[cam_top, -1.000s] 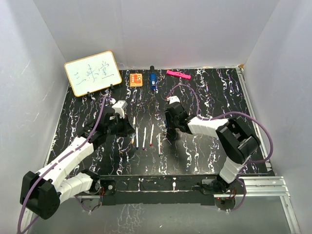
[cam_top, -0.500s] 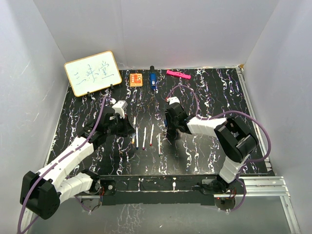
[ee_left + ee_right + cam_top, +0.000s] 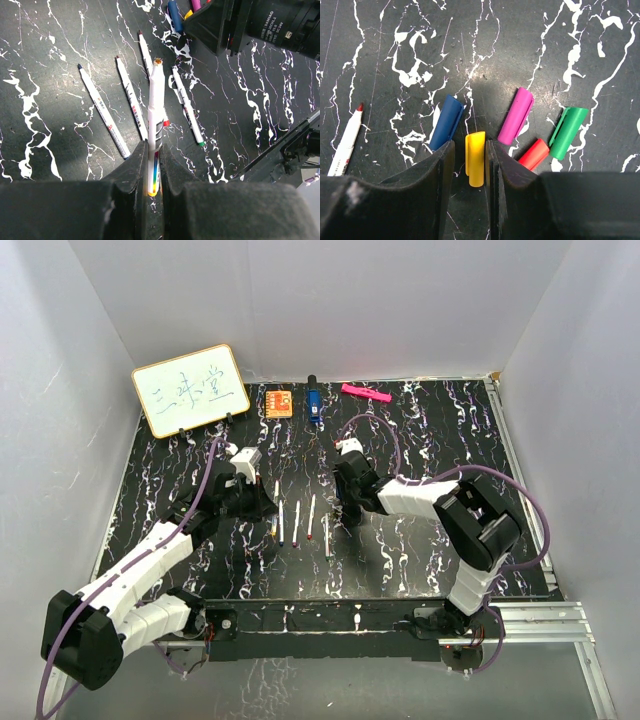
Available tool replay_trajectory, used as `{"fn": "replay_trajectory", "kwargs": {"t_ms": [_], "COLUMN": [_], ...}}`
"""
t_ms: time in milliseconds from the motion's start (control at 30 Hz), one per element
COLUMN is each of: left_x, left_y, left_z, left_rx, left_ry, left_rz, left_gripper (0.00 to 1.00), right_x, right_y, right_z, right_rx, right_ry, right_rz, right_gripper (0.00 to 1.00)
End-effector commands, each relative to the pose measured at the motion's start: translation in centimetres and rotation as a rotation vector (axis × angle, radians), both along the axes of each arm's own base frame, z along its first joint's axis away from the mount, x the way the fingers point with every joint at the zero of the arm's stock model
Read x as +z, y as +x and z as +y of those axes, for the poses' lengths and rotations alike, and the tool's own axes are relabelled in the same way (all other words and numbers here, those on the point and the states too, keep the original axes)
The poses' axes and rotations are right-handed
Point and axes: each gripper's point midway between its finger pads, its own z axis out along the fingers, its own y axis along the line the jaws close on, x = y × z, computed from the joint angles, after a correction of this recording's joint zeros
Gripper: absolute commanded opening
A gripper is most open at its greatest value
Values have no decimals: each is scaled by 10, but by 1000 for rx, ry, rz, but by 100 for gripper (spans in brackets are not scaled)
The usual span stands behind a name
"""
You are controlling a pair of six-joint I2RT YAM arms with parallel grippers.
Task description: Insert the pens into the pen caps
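Observation:
My left gripper (image 3: 152, 165) is shut on a white pen (image 3: 156, 107) with a yellow-orange tip and holds it pointing forward above the table. Several other pens (image 3: 102, 112) lie side by side under it; they also show in the top view (image 3: 297, 522). My right gripper (image 3: 470, 147) is low over the caps, its jaws narrowly open on either side of the yellow cap (image 3: 475, 157), which lies on the table. The blue cap (image 3: 446, 122), pink cap (image 3: 516, 115), red cap (image 3: 534, 154) and green cap (image 3: 568, 132) lie around it.
A red-tipped pen (image 3: 346, 142) lies left of the caps. At the back of the black marbled table stand a whiteboard (image 3: 190, 389), an orange square (image 3: 279, 402), a blue block (image 3: 313, 405) and a pink bar (image 3: 365, 393). White walls enclose the table.
My right gripper has shifted slightly to the left over the caps. My left gripper still holds the pen in about the same place.

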Motion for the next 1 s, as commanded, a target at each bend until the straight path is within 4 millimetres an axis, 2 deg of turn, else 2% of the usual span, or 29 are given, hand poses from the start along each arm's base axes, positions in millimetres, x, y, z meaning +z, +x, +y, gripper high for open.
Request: {"fn": "replay_trajectory", "kwargs": {"t_ms": [0,300,433,567,667,767,867,967], "left_x": [6,11,12,12,11,11,13,16], "left_y": [-2,-3,-4,-6,-6,-7,-7,-6], "left_z": [-4,-5,-3,-1,-1,-2,-2,-2], "left_rx": [-13,-12,-9,-3,-4,-8,-8,-9], "left_ry": [-28,-44,-42,-42,-42,-43,-47,-56], "left_rz": [-11,-24,-25,-27,-25,-27,-36,-51], "left_gripper": [0,0,0,0,0,0,0,0], "right_x": [-8,-24,-30,-38,-51,-58,-46,-16], "right_y": [-9,-31,-36,-41,-46,-47,-40,-29], "right_z": [2,-24,-29,-25,-26,-30,-25,-11], "right_rx": [8,-56,-69,-60,-62,-90,-103,-85], "right_ry": [-55,-144,-160,-153,-171,-196,-162,-86], "right_rz": [42,99,125,163,207,232,200,129], "right_gripper": [29,27,13,7,0,0,0,0]}}
